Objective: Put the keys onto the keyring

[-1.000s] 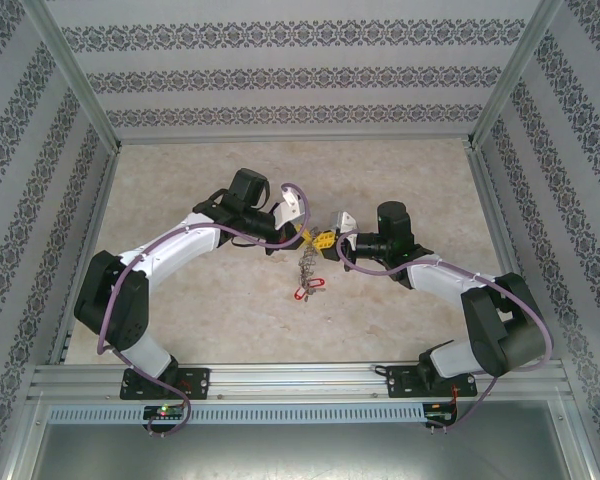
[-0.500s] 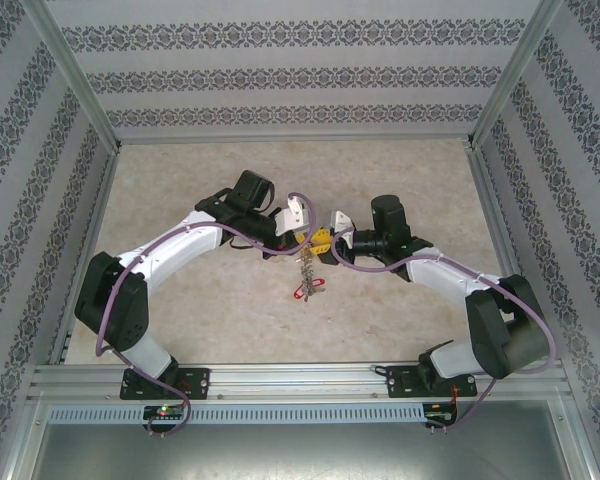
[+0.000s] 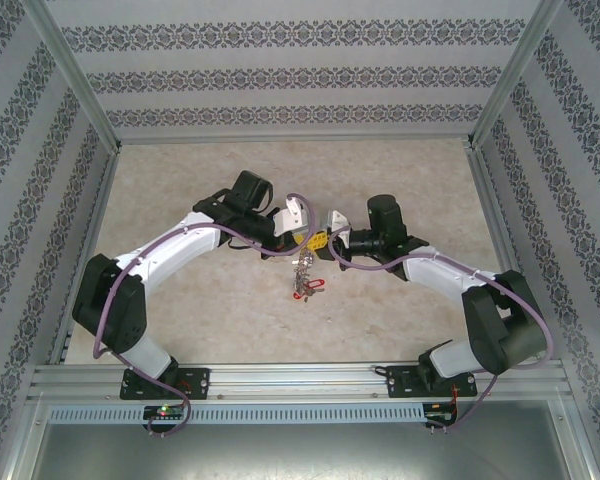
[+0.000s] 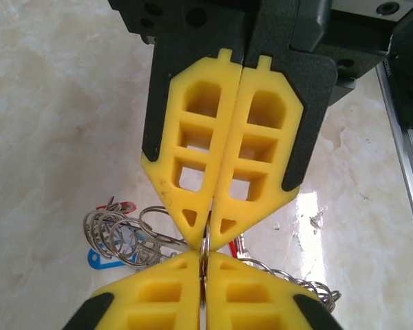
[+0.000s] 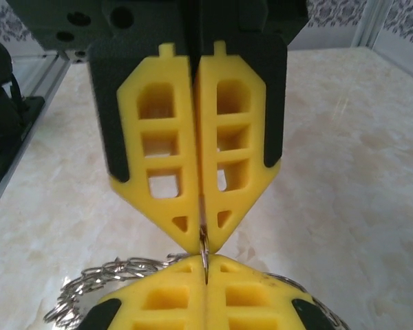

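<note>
The marbled tabletop (image 3: 180, 180) spans the top view. At its centre the left hand (image 4: 208, 237) and the right hand (image 5: 203, 237) meet tip to tip. Each is clenched on the thin edge of the keyring (image 4: 204, 254), which is pinched between their facing yellow tips. A cluster of small rings (image 4: 120, 230) sits at the lower left of the left wrist view, with a blue tag (image 4: 103, 261). A red tag (image 3: 308, 290) lies just below the hands.
</note>
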Action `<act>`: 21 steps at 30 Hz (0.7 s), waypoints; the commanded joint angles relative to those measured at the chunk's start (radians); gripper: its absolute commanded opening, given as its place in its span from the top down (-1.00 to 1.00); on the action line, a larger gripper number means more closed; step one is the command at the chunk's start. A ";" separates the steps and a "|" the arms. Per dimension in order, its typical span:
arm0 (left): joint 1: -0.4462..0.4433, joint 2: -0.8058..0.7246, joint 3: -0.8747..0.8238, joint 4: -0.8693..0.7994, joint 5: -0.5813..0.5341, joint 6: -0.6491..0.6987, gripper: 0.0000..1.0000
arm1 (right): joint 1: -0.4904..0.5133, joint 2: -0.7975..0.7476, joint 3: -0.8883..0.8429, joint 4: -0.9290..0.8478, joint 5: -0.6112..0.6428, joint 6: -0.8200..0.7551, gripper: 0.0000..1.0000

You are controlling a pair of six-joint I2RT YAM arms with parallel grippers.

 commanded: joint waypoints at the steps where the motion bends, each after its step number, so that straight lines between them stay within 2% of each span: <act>1: 0.003 -0.042 -0.035 0.045 0.046 0.002 0.76 | -0.035 -0.028 -0.055 0.230 -0.034 0.143 1.00; 11: 0.004 -0.012 -0.058 0.206 0.118 -0.110 0.60 | -0.057 -0.064 -0.105 0.499 0.006 0.351 1.00; 15: 0.006 -0.012 -0.079 0.321 0.085 -0.193 0.58 | -0.052 -0.070 -0.109 0.508 0.008 0.360 1.00; 18: 0.019 -0.052 -0.103 0.326 0.071 -0.181 0.56 | -0.053 -0.082 -0.118 0.495 0.010 0.342 1.00; 21: 0.052 -0.140 -0.174 0.381 0.066 -0.182 0.41 | -0.054 -0.083 -0.118 0.482 -0.008 0.314 1.00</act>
